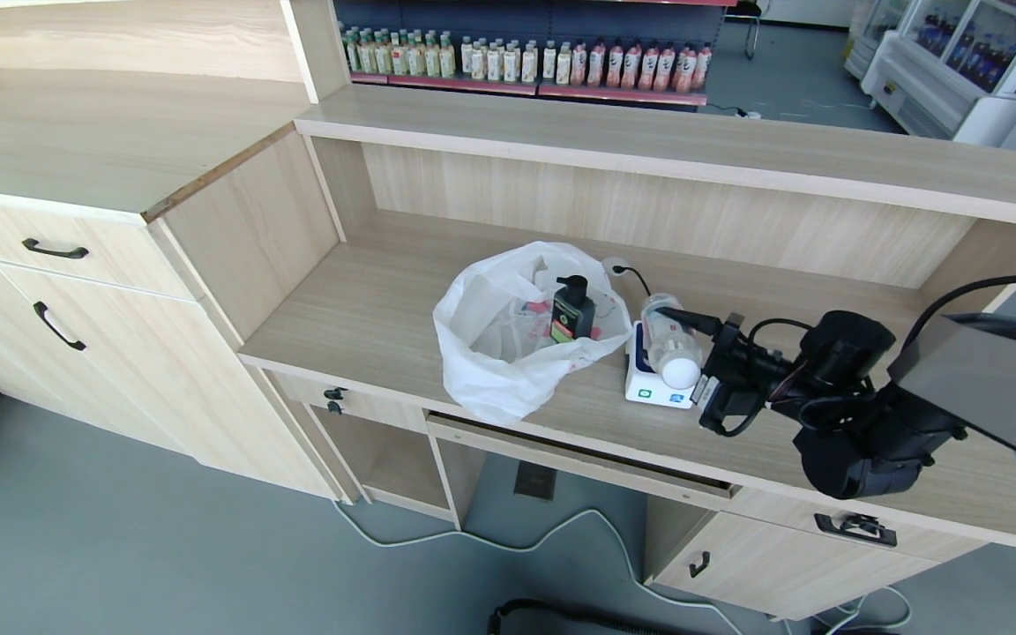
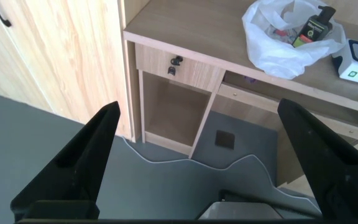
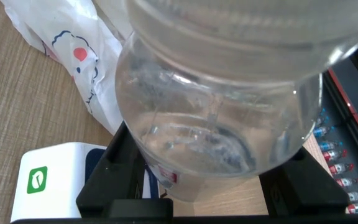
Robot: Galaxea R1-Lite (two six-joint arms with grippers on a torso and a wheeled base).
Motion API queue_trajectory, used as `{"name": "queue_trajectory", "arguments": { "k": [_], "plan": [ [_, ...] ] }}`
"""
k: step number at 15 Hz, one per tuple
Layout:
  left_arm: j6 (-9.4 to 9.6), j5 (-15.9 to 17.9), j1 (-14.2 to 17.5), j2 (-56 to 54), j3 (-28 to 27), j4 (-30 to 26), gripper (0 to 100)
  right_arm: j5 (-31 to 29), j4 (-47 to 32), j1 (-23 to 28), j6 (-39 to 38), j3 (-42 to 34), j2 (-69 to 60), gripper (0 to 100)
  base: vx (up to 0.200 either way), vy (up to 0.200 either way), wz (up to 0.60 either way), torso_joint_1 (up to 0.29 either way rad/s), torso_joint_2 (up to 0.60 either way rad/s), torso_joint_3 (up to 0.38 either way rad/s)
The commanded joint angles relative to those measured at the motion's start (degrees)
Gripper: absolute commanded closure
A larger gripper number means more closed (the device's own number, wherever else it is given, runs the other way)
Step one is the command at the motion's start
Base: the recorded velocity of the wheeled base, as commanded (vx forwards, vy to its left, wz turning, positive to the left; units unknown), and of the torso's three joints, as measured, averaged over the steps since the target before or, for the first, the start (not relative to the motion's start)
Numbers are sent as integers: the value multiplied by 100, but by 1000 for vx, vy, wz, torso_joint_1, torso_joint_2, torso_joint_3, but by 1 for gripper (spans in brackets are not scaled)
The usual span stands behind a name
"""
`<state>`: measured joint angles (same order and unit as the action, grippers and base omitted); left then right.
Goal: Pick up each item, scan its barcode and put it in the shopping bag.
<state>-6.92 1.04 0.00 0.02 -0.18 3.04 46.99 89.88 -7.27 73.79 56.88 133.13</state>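
The left gripper point(image 2: 197, 107) hangs with its two black fingers spread wide and nothing between them. It is over the grey floor in front of the wooden counter point(image 1: 367, 309), well to the left of the white shopping bag point(image 1: 495, 353) and higher than it. The bag sits open on the countertop with a dark pump bottle point(image 1: 571, 313) standing upright inside, its label facing the front edge. Just to the right of the bag, nearly touching its plastic, a small white scanner point(image 1: 649, 386) rests on the counter, and a black cable point(image 1: 637, 278) runs away behind it. A clear bottle point(image 1: 668, 339) lies on its side directly above the scanner, white cap toward the front edge. Whether it touches the scanner cannot be told. The right gripper point(image 1: 686, 337), reaching in from the side farthest from the bag, pinches this bottle between its fingers.
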Motion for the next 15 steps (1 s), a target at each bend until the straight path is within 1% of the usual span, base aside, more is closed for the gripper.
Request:
{"name": "queue_trajectory", "arguments": {
  "k": [1, 2, 4, 5, 6, 7, 9, 10, 11, 12, 14, 15],
  "plan": [
    [-2, 2, 0, -2, 1, 4, 0, 3, 12, 50, -277, -441, -552, 100, 0, 0, 0, 0, 0, 0],
    [-2, 2, 0, -2, 1, 4, 0, 11, 12, 146, -550, -687, -815, 100, 0, 0, 0, 0, 0, 0],
    [-2, 2, 0, -2, 1, 4, 0, -6, 12, 305, -814, -749, -1211, 100, 0, 0, 0, 0, 0, 0],
    [-2, 2, 0, -2, 1, 4, 0, -59, -199, 322, -1191, -828, -1589, 100, 0, 0, 0, 0, 0, 0],
    [-2, 2, 0, -2, 1, 4, 0, -191, -665, 349, -1622, -960, -2169, 100, 0, 0, 0, 0, 0, 0],
    [-2, 2, 0, -2, 1, 4, 0, -446, -1166, 489, -1965, -1091, -2784, 100, 0, 0, 0, 0, 0, 0],
    [-2, 2, 0, -2, 1, 4, 0, -1474, -2546, 1008, -2773, -1399, -4190, 100, 0, 0, 0, 0, 0, 0],
    [-2, 2, 0, -2, 1, 4, 0, -2001, -3179, 1289, -3116, -1461, -4656, 100, 0, 0, 0, 0, 0, 0],
    [-2, 2, 0, -2, 1, 4, 0, -2256, -3425, 1386, -3248, -1461, -4823, 100, 0, 0, 0, 0, 0, 0],
    [-2, 2, 0, -2, 1, 4, 0, -3091, -4031, 1737, -3749, -1513, -5236, 100, 0, 0, 0, 0, 0, 0],
    [-2, 2, 0, -2, 1, 4, 0, -3662, -4277, 1957, -4153, -1619, -5421, 100, 0, 0, 0, 0, 0, 0],
    [-2, 2, 0, -2, 1, 4, 0, -4146, -4330, 2027, -4373, -1680, -5491, 100, 0, 0, 0, 0, 0, 0]
  ]
}}
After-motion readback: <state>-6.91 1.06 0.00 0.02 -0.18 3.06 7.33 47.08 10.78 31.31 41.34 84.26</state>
